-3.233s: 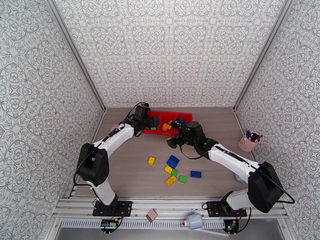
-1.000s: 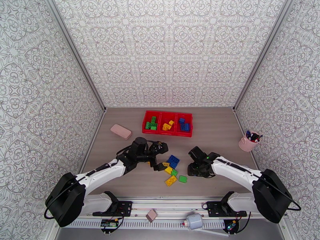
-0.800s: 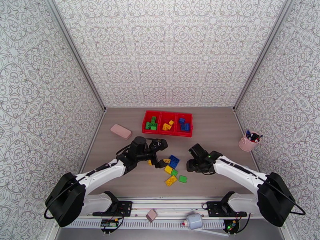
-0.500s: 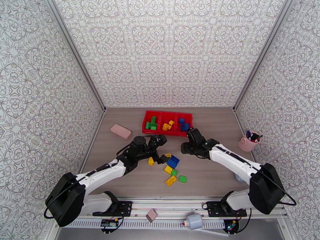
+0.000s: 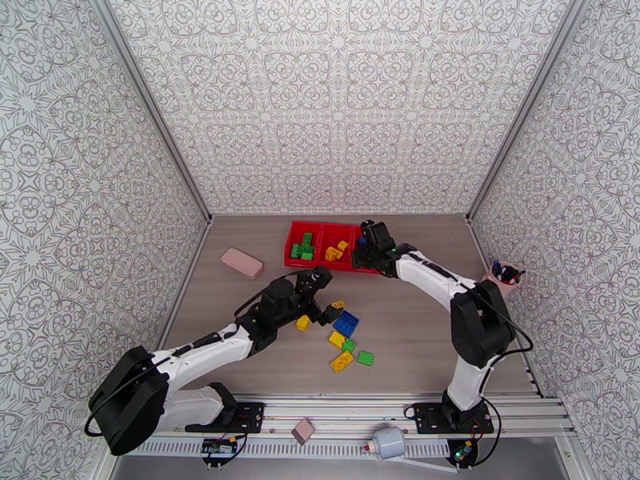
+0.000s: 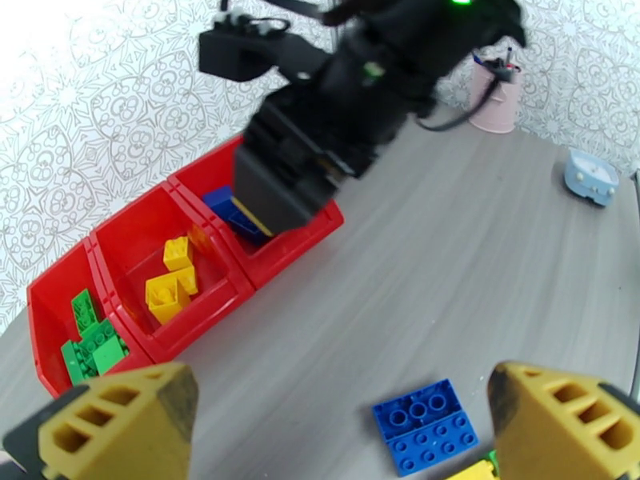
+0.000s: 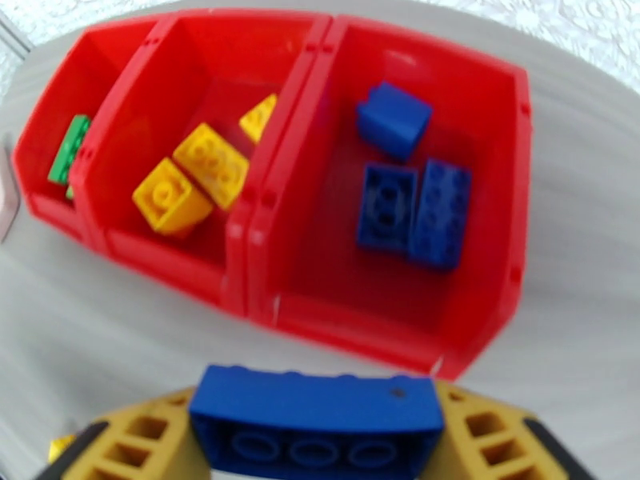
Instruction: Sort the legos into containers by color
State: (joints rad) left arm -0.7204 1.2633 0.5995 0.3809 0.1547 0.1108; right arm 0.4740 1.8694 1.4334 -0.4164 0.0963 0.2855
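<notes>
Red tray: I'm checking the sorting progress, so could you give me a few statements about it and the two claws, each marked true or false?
1. The right claw grips a blue brick. True.
2. The middle compartment of the red tray is empty. False: it holds yellow bricks.
3. The left claw is shut on a yellow brick. False: it is open and grips nothing.
4. Three blue legos lie in the right compartment. True.
5. Every brick is already in the tray. False: several loose bricks lie on the table.
</notes>
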